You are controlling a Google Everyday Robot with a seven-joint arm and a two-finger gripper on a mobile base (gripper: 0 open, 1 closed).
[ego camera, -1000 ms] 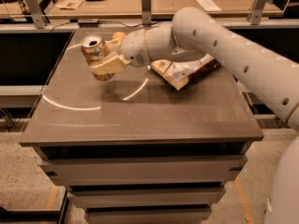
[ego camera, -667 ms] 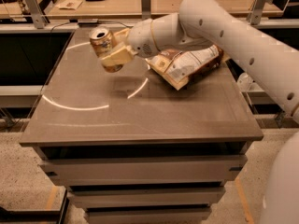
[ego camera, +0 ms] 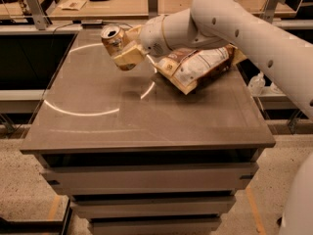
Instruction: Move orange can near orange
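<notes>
While the big white arm (ego camera: 244, 28) reaches in from the right, its forearm slopes down and to the left across the back of the table (ego camera: 146, 121). The fat wrist section sits low over the surface, and the claw (ego camera: 120, 50) sticks out at the left end of it.

The claw is clamped on the orange can (ego camera: 112, 35). The tan fingers (ego camera: 129, 58) press against the can's lower side. The can is tipped over at an angle, with its silver top and pull-tab opening facing up and toward the camera. It looks lifted clear of the table, since there's a soft shadow on the surface below the claw.

Just right of the claw, tucked under the wrist and forearm, lies a crinkled brown and white snack bag (ego camera: 200, 67). It lies flat on the table, and its far end is partly hidden by the arm.

Below and to the left of the claw, a bright curved reflection (ego camera: 73, 110) arcs across the grey tabletop. Further down, the front of the table shows stacked drawer-like panels (ego camera: 146, 177). Behind the claw there's a wooden workbench (ego camera: 122, 4) with a few bits on it, too small to make out.
</notes>
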